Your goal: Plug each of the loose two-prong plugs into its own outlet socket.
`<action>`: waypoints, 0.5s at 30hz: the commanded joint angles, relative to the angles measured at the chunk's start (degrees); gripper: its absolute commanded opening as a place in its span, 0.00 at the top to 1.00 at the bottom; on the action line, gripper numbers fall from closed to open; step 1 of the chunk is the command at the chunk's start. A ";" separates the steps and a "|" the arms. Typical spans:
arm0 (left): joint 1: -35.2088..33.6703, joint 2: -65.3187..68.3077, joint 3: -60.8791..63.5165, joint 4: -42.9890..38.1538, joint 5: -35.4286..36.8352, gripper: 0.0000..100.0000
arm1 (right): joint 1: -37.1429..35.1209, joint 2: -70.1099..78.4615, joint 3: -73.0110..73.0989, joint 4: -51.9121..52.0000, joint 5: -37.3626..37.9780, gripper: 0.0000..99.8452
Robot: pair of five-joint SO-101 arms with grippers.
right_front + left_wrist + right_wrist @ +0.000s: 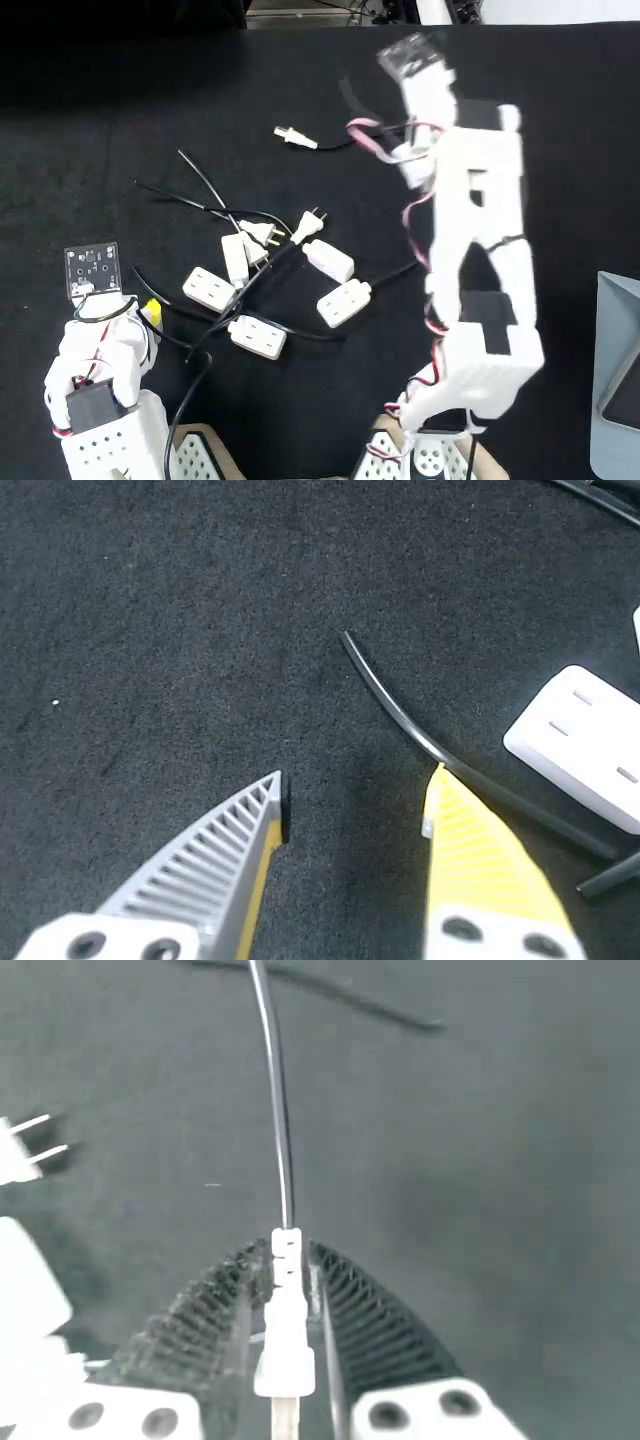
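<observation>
Between the right gripper's (285, 1257) ribbed fingers (375, 1315) sits a slim white plug (285, 1335).

L arm (95, 350): white printed plastic shell, black servo block (95, 405) set in it, white base w/ rows of small round holes (110, 445), thin red & black wires (100, 312), small black square circuit board (92, 270) at wrist end. Its jaws: one grey, ribbed, w/ yellow strip; other solid yellow, ribbed; pale mounts w/ round screw holes (500, 940). R arm (480, 250): white boxy links, black servo blocks (497, 325), pink-red wire bundle (412, 215) looping along its side. Its jaws: black ribbed lattice on white mounts w/ screw holes (420, 1415).
</observation>
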 commanded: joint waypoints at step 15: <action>-0.75 -0.18 -0.13 -1.23 0.18 0.77 | -11.25 17.63 -4.35 2.37 1.85 0.85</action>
